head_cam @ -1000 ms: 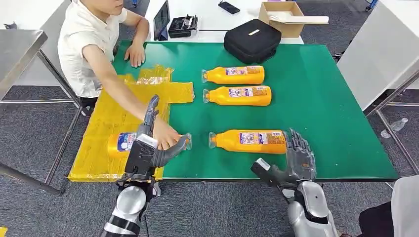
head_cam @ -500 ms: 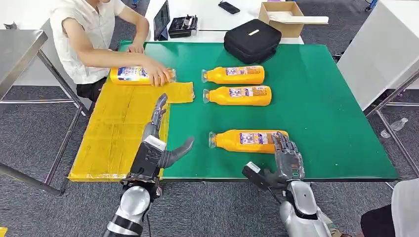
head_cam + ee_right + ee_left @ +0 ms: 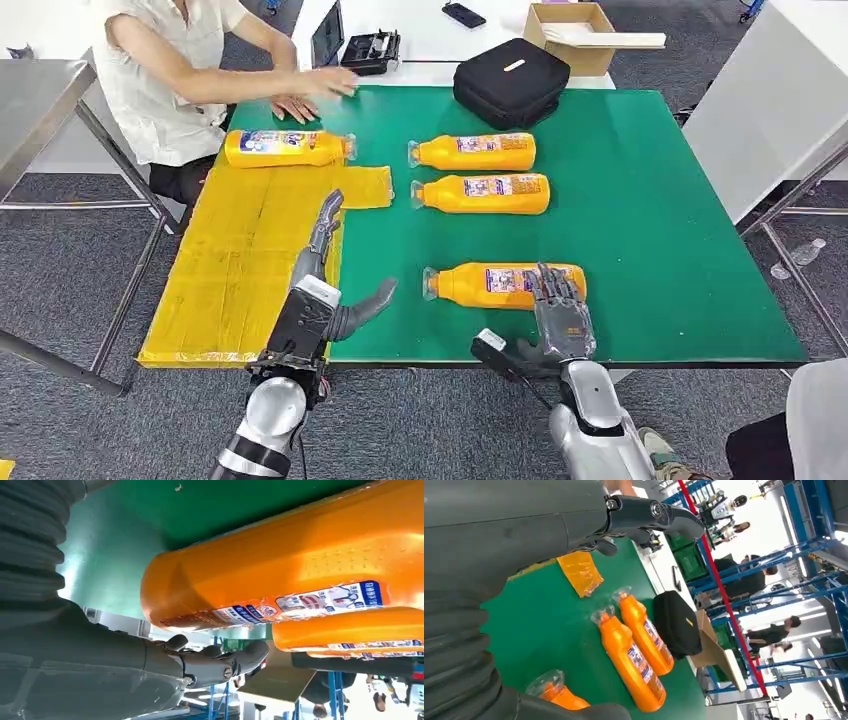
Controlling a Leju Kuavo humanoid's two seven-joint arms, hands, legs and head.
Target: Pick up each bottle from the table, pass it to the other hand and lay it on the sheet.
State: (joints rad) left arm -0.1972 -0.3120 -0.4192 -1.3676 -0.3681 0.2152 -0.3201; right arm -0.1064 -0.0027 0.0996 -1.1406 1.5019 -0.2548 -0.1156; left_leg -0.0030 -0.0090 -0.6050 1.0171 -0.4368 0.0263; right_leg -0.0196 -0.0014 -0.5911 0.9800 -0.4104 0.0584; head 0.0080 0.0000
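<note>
We reach right hand [image 3: 560, 315], fingers spread, empty, to nearest orange plastic bottle [image 3: 505, 285]; left hand [image 3: 325, 300] open, awaiting handover

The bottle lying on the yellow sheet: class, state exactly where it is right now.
In the head view, the bottle lies on its side at the far end of the yellow sheet, on the table's left, near the person's hand and left of the two paired bottles.

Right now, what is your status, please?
Left hand open over sheet edge. Right hand open at nearest bottle, no grip yet. Nothing in the way.
</note>
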